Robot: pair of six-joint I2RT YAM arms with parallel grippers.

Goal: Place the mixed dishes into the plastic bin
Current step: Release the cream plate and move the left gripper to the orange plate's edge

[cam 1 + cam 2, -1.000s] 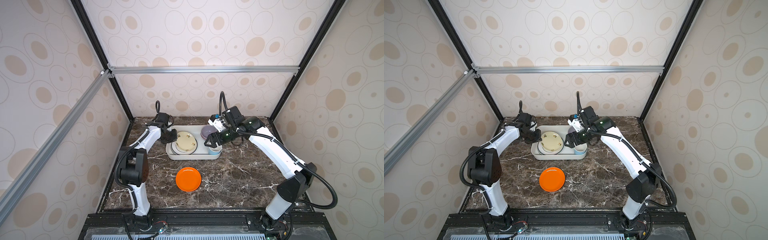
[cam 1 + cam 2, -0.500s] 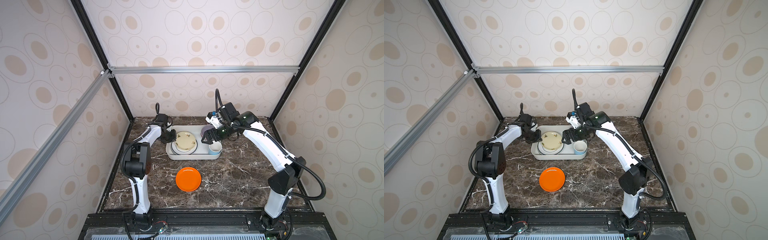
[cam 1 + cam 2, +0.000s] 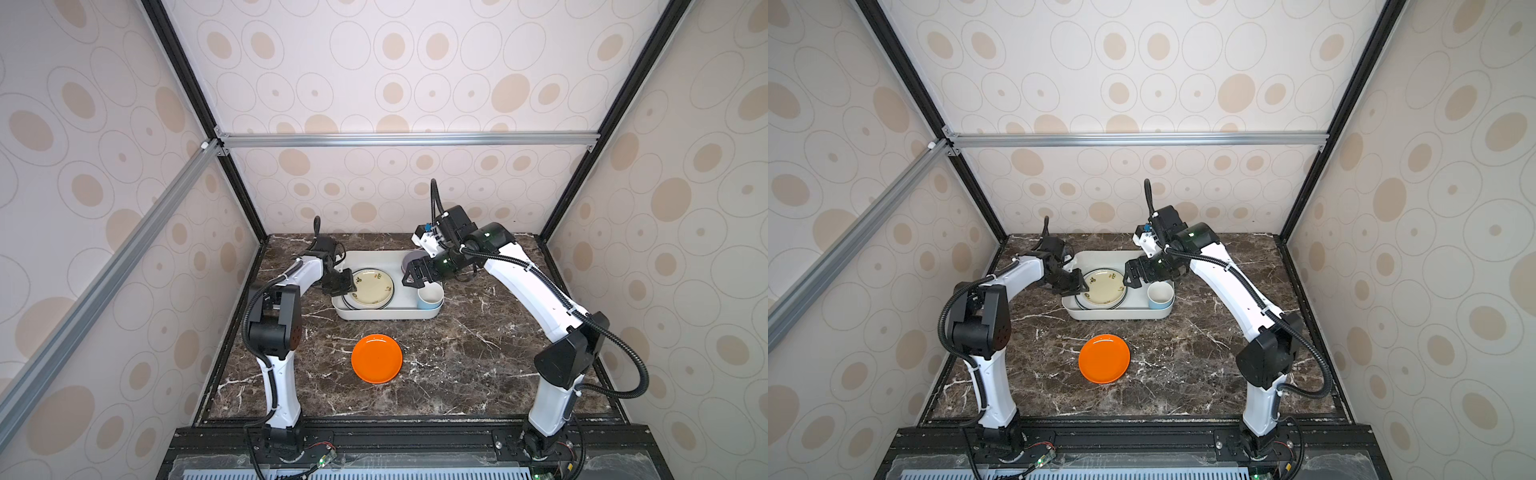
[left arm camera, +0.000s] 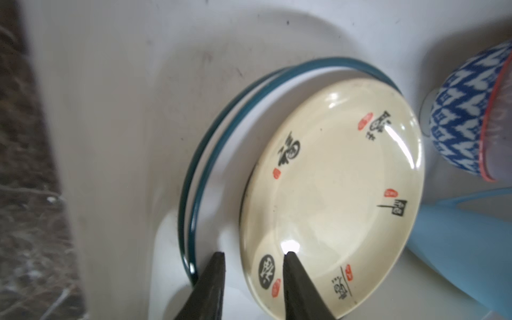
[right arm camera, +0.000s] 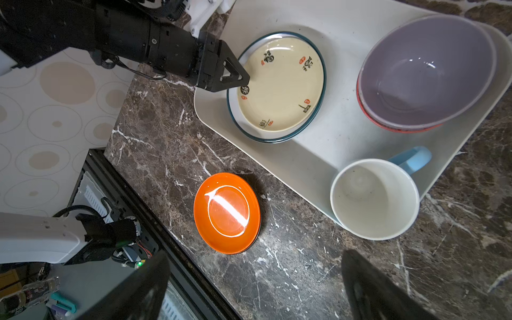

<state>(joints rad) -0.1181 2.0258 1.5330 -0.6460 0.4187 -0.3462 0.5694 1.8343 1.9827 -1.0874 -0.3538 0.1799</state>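
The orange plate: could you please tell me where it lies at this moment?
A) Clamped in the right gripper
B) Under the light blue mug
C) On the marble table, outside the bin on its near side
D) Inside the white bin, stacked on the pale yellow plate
C: in both top views the orange plate lies flat on the marble table, apart from the plastic bin and nearer the arms' bases.

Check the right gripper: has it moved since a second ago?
Yes. In a top view the right gripper, open, has drawn off the mug toward the bin's far wall.
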